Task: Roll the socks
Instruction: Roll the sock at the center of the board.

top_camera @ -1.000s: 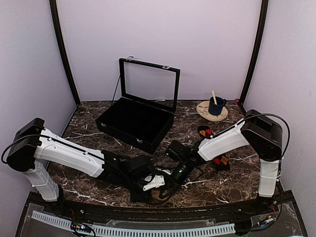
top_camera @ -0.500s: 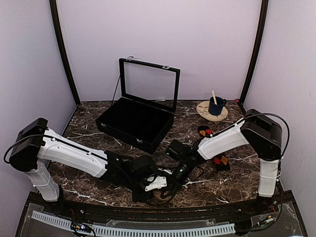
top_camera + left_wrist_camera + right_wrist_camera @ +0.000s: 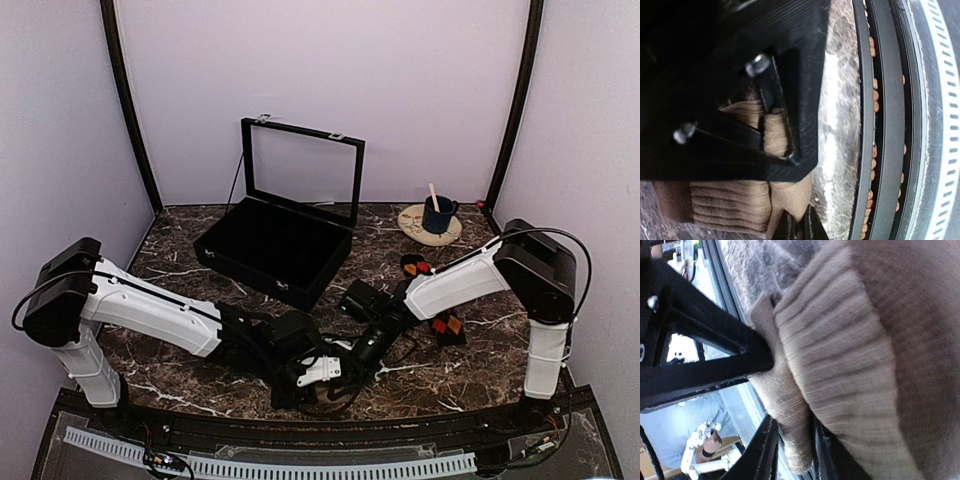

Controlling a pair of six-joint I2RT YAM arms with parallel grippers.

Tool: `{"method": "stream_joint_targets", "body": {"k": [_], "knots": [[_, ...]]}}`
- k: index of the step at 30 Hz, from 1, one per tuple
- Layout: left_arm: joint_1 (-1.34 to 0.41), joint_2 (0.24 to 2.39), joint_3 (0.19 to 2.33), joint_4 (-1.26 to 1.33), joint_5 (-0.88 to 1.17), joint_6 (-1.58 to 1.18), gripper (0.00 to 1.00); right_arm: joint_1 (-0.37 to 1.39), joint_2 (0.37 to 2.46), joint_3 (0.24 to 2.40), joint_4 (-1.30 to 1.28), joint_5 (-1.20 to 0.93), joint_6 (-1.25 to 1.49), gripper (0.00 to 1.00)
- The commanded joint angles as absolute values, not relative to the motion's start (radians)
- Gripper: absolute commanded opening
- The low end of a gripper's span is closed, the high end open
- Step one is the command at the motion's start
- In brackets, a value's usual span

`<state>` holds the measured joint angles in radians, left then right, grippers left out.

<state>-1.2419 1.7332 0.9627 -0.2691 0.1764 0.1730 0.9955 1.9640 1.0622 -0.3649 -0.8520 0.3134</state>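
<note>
A tan-brown rolled sock (image 3: 850,350) fills the right wrist view, its ribbed cuff toward me. My right gripper (image 3: 792,455) is closed, its fingers pinching a thin flap of that sock. My left gripper (image 3: 800,227) is shut on a fold of the same sock (image 3: 730,200), beside the table's front edge. In the top view both grippers meet low at the front centre, left gripper (image 3: 318,385) and right gripper (image 3: 347,372), and they hide the sock there. A second sock, black with red-orange diamonds (image 3: 447,328), lies partly under my right arm.
An open black box (image 3: 275,245) stands at the back centre, lid raised. A blue mug with a stick (image 3: 437,213) sits on a round coaster at the back right. The black rail and white ribbed strip (image 3: 940,120) run along the table's near edge, close to the grippers.
My left gripper closed on the sock fold and slid slightly right. My right gripper's fingers are closed on the sock flap.
</note>
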Motion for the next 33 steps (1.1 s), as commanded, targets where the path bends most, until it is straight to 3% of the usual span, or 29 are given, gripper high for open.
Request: {"method": "stream_joint_targets", "body": {"k": [1,19,33], "knots": [[-1.214,1.784,0.941,-0.399,0.183,0.130,0.00,0.962,1.908,1.033,-0.364,-0.758,0.316,0.27],[-1.139,1.873,1.054,-0.507,0.332,0.155,0.00,0.853,1.772,0.939,-0.344,-0.709,0.318,0.28],[-1.048,1.980,1.231,-0.675,0.527,0.205,0.00,0.844,1.633,0.803,-0.262,-0.489,0.361,0.28]]}}
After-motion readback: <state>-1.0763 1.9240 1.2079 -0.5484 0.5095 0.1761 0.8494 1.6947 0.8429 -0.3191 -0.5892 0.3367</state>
